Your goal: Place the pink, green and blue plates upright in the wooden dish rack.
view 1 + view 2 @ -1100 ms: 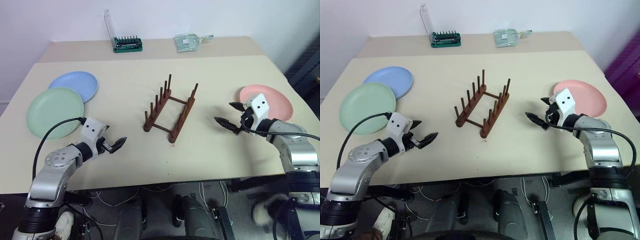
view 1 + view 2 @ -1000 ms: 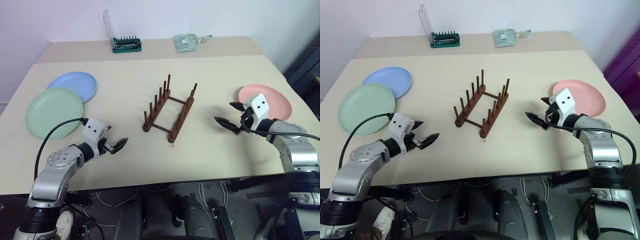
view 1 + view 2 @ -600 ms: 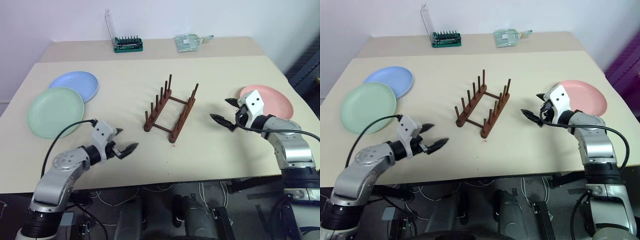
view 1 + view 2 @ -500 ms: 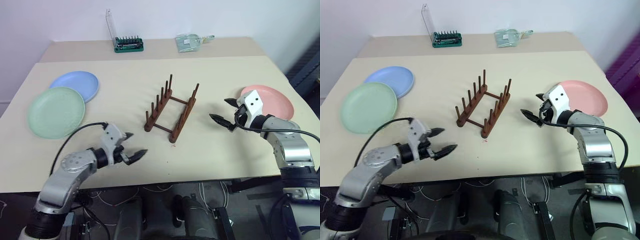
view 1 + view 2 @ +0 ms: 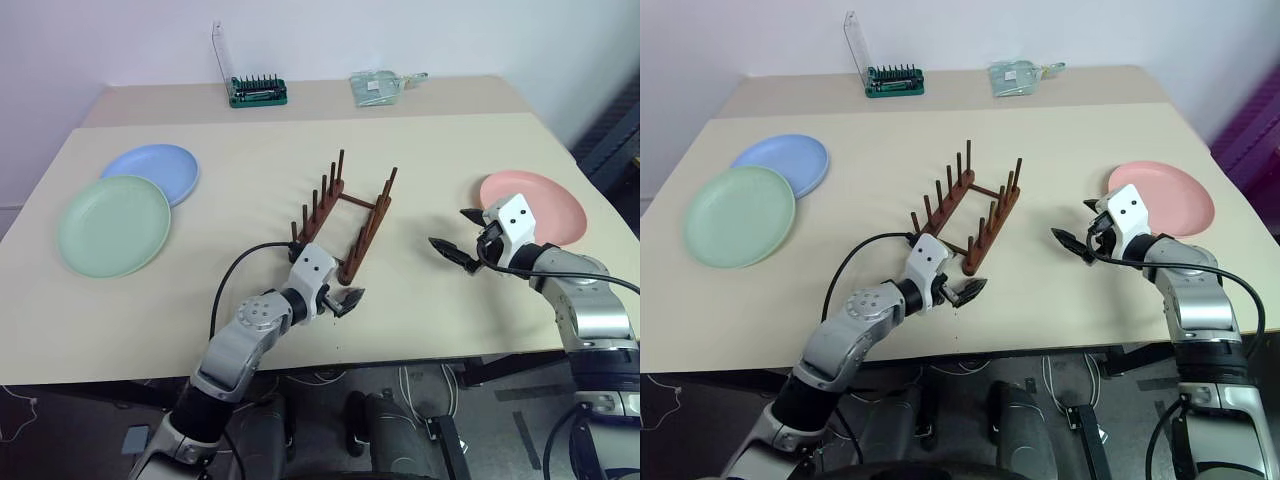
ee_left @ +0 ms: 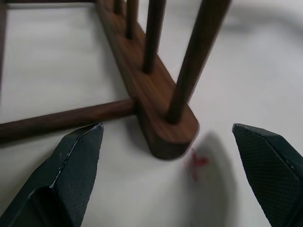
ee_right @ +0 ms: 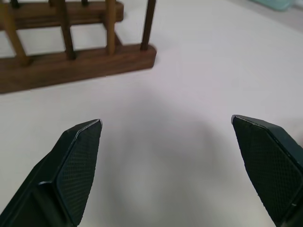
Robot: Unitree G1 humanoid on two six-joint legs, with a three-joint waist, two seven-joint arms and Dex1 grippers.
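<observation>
Wooden dish rack [image 5: 340,220] mid-table, rails running near-to-far. Pink plate [image 5: 535,206] flat to its right, just behind the right gripper [image 5: 458,237] — jaws spread, empty. Left gripper [image 5: 343,300] spread at rack's near end; green plate [image 5: 113,223], blue plate [image 5: 153,172] well left.

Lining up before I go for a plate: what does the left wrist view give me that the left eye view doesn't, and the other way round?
Left wrist view: a small red mark on the table, right by the near rail end of the rack.
Left eye view: the green plate, blue plate and pink plate, all lying flat; the right claw open beside the pink plate; a bit case at the far edge.
Both: the rack, empty, with the left claw open at its near end.
</observation>
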